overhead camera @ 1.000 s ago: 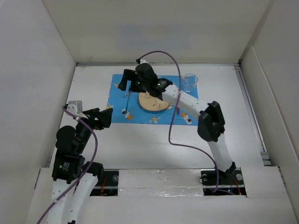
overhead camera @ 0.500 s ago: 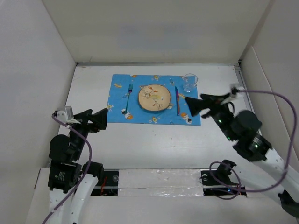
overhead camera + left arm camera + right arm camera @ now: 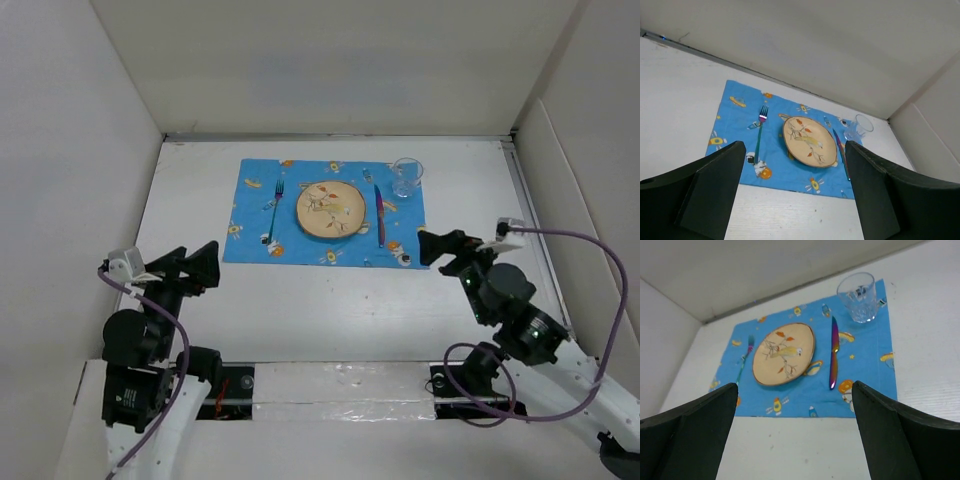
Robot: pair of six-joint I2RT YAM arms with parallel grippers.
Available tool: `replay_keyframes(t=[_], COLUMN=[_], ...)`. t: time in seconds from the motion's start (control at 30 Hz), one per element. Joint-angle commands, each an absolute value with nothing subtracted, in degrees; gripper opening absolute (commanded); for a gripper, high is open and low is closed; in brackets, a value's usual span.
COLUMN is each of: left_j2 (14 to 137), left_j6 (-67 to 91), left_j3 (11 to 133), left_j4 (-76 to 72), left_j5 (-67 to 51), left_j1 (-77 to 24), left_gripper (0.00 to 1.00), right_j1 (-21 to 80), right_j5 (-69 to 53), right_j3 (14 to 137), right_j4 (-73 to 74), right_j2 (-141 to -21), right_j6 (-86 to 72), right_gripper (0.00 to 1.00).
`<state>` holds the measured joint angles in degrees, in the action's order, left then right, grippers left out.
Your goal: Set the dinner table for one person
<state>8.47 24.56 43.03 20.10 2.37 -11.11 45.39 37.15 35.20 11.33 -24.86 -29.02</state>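
On the white dinner table [image 3: 330,300] lies a blue cartoon-print placemat [image 3: 250,235]. On it a tan plate with a bird print [image 3: 331,208] sits in the middle, a fork [image 3: 274,210] lies to its left, a knife [image 3: 378,214] to its right, and a clear glass [image 3: 405,178] stands at the far right corner. My left gripper [image 3: 200,264] is open and empty at the near left. My right gripper [image 3: 440,247] is open and empty at the near right. Both wrist views show the plate [image 3: 808,141] [image 3: 782,353] from a distance.
Upright white panels border the table at the left, back and right. A metal rail [image 3: 540,240] runs along the right edge. Purple cables hang from both arms.
My right arm has drawn back from over the plate to the near right. My left arm has stayed about where it was. The fork, plate and knife now lie uncovered on the placemat.
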Motion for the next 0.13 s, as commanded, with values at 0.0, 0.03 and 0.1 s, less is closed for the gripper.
replay_keyframes(t=[0.0, 0.03, 0.1], left_j2=[8.44, 8.18, 8.35], left_j6=[25.66, 25.75, 25.66], left_j3=[42.28, 42.19, 42.36], left_j4=[19.43, 18.81, 18.72], left_j5=[3.34, 3.34, 3.25], left_j1=[-10.81, -10.81, -10.81], left_gripper=[0.78, 0.79, 0.79], right_j1=[45.09, 45.09, 45.09], right_j5=[37.27, 36.83, 36.39], right_j3=[38.74, 39.98, 39.73], right_j4=[10.02, 10.89, 10.03], right_j2=[-30.04, -31.36, -31.64], right_j6=[-30.32, -30.84, -30.07], right_gripper=[1.0, 1.0, 1.0])
